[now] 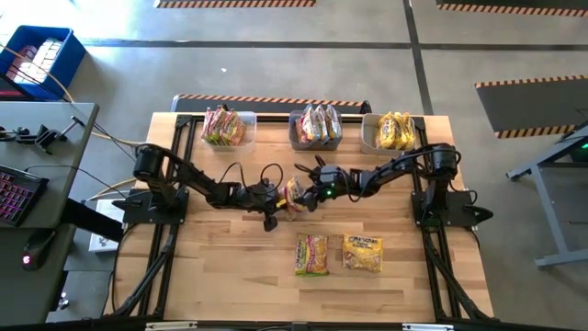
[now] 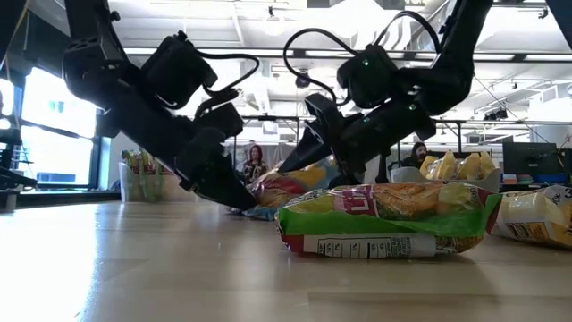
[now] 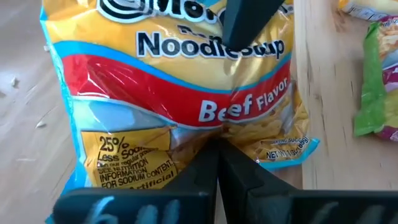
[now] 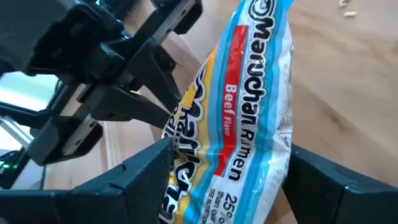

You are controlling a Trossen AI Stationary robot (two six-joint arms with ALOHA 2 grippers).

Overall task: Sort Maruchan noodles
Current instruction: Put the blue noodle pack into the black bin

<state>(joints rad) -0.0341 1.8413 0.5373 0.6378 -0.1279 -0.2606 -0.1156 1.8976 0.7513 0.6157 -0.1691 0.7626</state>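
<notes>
While both arms meet over the middle of the table [image 1: 220, 276], a beef-flavour packet [image 1: 294, 195] hangs between them, a little above the wood. The left gripper [image 3: 217, 149] is pinched tight on the packet's bottom seam, fingers closed together on the crinkled plastic. The right gripper [image 4: 227, 168] stands part open, one finger on each side of the packet; from where I stand it looks like a handover, though I cannot tell whether those fingers touch the wrapper yet.

As for progress, two clear bins [image 1: 315, 129] and a dark grey middle one sit in a row along the far edge, beyond the held packet, and each already holds a bundle of noodles: the left bin [image 1: 229, 128] carries reddish-pink packs, the middle one blue, red and yellow packs like the held one, the right bin [image 1: 393, 131] yellow ones. So most of the sorting looks done. On the near side of the held packet, two remain flat on the table, a green-edged packet [image 1: 311, 254] and just beside it a yellow packet [image 1: 362, 253]. Those two, plus the one in the air, appear to be what is left.

The bins' contents are too crowded to count, and their printing is unreadable from above.
</notes>
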